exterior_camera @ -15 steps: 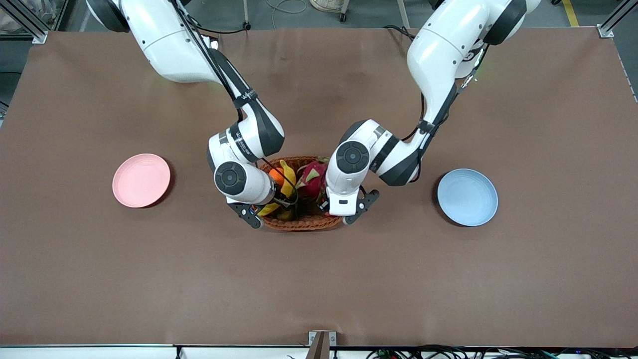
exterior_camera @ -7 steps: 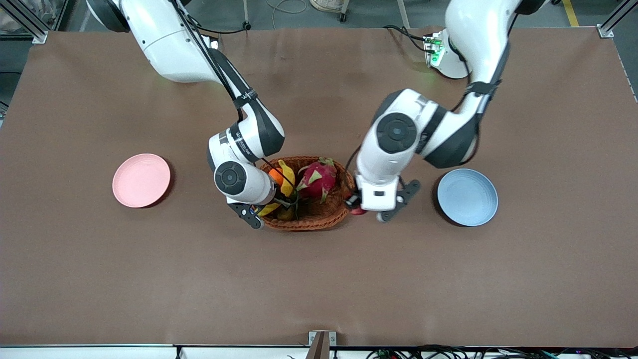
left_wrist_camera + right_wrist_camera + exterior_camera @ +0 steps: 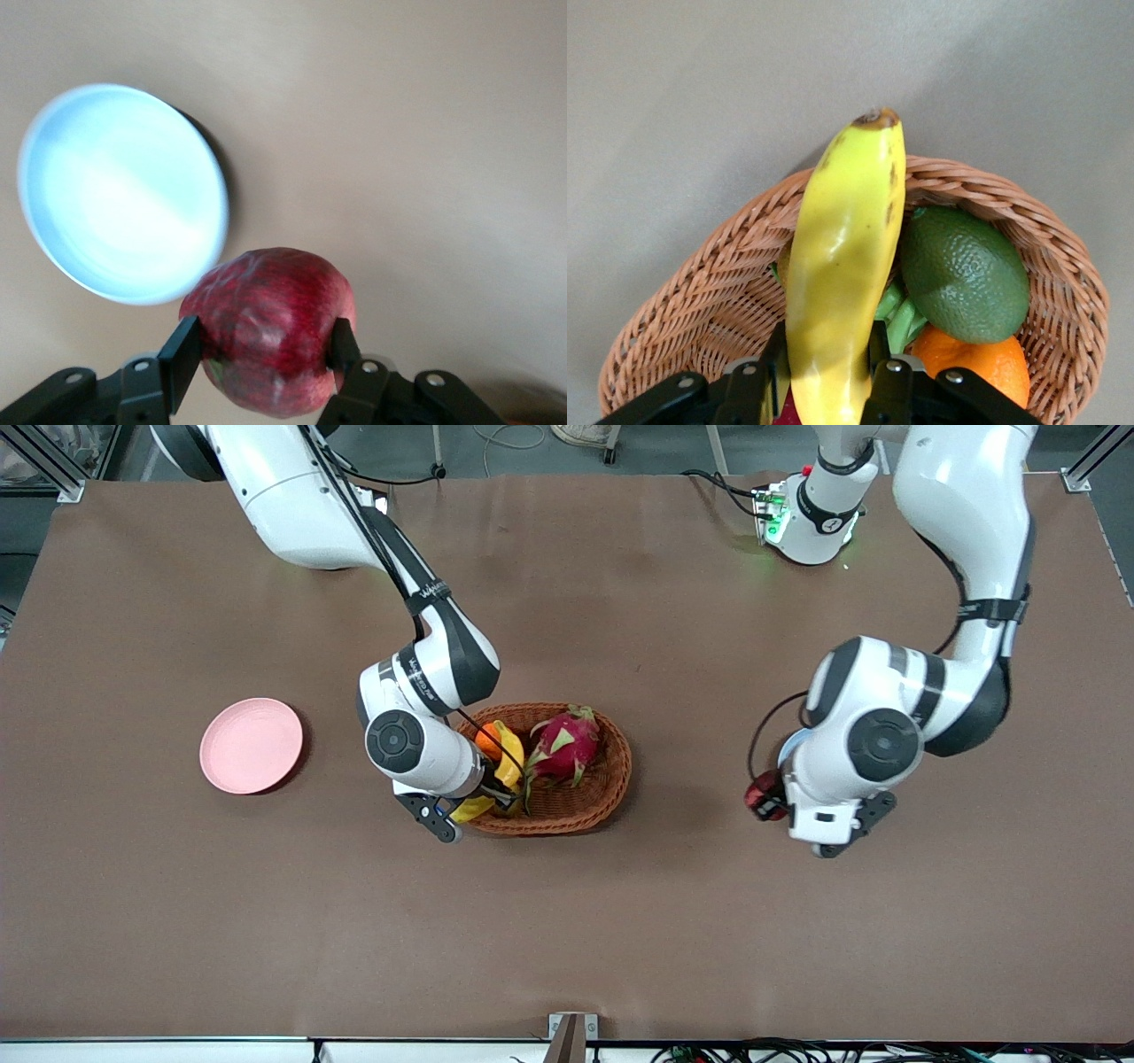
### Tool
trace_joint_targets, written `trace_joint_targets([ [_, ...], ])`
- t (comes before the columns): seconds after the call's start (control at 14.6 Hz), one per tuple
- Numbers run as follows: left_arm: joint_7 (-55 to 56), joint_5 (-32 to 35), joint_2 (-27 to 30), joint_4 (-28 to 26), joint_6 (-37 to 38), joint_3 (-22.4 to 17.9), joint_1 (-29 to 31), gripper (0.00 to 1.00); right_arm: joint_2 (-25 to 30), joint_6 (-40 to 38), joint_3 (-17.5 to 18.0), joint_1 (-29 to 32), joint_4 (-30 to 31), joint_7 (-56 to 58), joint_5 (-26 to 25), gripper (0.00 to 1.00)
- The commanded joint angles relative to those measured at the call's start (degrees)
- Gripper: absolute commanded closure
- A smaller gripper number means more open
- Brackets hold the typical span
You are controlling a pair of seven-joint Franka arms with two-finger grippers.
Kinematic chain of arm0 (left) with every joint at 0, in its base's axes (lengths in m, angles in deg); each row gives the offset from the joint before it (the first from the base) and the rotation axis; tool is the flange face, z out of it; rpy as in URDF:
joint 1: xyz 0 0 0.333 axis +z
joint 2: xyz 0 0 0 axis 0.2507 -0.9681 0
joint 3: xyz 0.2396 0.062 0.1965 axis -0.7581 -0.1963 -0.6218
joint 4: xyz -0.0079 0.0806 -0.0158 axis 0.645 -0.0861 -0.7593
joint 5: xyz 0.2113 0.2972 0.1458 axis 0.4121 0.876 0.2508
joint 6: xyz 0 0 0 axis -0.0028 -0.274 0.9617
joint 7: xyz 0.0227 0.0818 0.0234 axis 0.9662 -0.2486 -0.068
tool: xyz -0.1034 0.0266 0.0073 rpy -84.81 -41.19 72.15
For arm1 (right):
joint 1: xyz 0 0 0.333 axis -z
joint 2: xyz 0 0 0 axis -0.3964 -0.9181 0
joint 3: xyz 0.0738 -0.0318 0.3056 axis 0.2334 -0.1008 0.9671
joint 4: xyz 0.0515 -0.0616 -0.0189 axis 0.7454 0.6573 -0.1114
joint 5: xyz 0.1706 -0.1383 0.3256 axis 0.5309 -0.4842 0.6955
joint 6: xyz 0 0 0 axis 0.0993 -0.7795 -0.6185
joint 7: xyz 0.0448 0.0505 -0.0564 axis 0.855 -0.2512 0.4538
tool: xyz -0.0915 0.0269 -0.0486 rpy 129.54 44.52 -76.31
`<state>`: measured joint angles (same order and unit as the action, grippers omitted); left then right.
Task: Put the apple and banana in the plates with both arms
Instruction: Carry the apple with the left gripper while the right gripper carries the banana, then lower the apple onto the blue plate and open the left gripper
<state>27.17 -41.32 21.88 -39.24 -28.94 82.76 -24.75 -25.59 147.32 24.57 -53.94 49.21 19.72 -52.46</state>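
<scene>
My left gripper is shut on the dark red apple and holds it in the air beside the light blue plate. In the left wrist view the apple sits between the fingers and the blue plate lies below, a little to one side. In the front view my left arm hides most of that plate. My right gripper is shut on the yellow banana over the wicker basket. The right wrist view shows the banana clamped between the fingers. The pink plate lies bare toward the right arm's end.
The basket also holds a pink dragon fruit, an orange and a green avocado. Its woven rim curves under the banana. Brown table stretches around both plates.
My left arm has swung away from the basket with the apple to the blue plate. My right gripper has stayed at the basket, shut on the banana, shifting only slightly.
</scene>
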Motion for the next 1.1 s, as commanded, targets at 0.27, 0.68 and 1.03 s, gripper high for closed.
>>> trace_joint_targets([
  [0.27,-13.9,1.1,3.5,-12.6,-2.7,1.2,9.7,0.96,8.3,-17.5,-0.5,11.0,1.0,16.9,-0.5,0.65],
  [0.68,-16.1,1.1,0.8,-15.9,-6.6,1.2,11.5,0.70,17.1,-20.9,-0.5,20.7,13.2,43.6,-10.9,0.71],
  [1.03,-15.8,1.1,1.4,-13.7,-6.2,1.2,11.2,0.00,22.4,-15.4,-0.5,32.4,24.1,65.5,-10.9,0.71],
])
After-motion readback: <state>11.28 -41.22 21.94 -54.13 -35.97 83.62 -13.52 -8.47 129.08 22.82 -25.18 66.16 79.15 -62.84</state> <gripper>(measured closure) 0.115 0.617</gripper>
